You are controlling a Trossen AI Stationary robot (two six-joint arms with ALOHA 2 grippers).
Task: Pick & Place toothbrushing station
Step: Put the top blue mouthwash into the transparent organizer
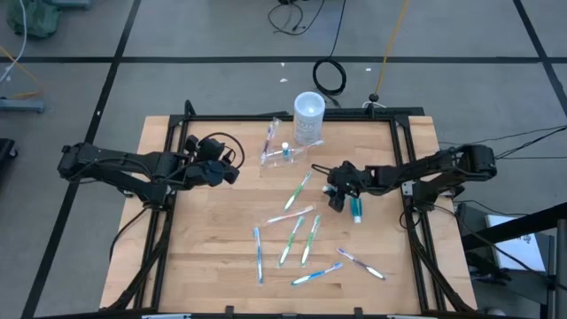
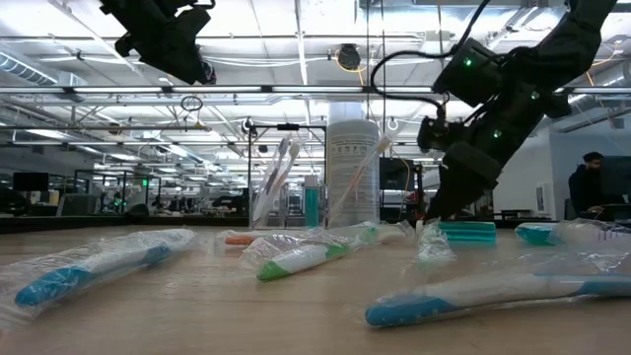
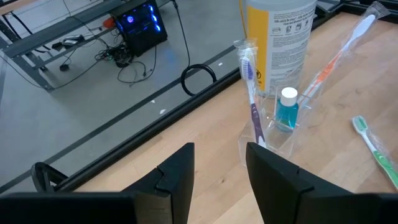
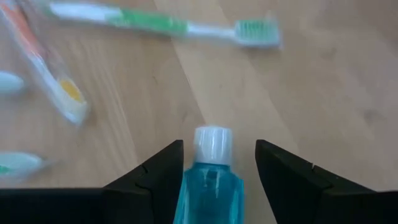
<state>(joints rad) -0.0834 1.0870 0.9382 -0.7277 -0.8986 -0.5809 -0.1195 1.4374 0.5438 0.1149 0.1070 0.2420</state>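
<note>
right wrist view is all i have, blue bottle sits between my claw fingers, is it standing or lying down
Observer: The blue bottle lies flat on the table. The right claw is open on either side of its cap end.
Operator: where is the station from there
Observer: The clear station stands near the table's back edge, beside the white cup and apart from the bottle.
Operator: and the left arm
Observer: The left claw hovers open and empty above the table's left side, facing the station.
</note>
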